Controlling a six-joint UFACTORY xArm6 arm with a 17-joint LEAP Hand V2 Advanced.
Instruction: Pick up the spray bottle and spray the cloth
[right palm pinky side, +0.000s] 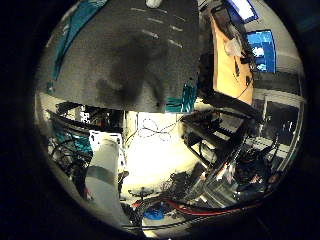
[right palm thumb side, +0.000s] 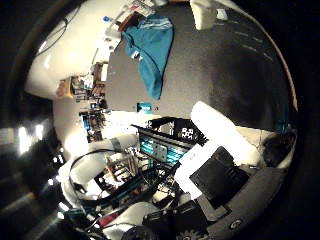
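The hand (right palm thumb side: 220, 155) holds nothing. What shows of it is a white finger (right palm thumb side: 216, 125) reaching out straight beside a black palm part, so I judge it open and relaxed. Its shadow (right palm pinky side: 131, 70) on the grey table (right palm thumb side: 225, 75) also looks loosely spread rather than closed.

The palm faces the table from out past its near edge, and clutter of frames and gear on the floor lies under and around the hand. The hand is therefore well apart from the work surface, not yet over it.

The teal cloth (right palm thumb side: 150, 50) is the nearer of the two task things. It lies crumpled on the table, drawn out long from the near edge toward the far side, to the thumb side of the hand.

Beyond it, on the far part of the table, stands a white shape that I take to be the spray bottle (right palm thumb side: 202, 15). Only part of it shows, so I cannot tell its long axis or which way the nozzle points. It is apart from the cloth, not touching it.

The coming reach goes forward across the near edge, past the cloth, to the bottle. The grey surface between them is bare, which leaves open room. A small teal marker (right palm thumb side: 145, 106) sits at the near edge.
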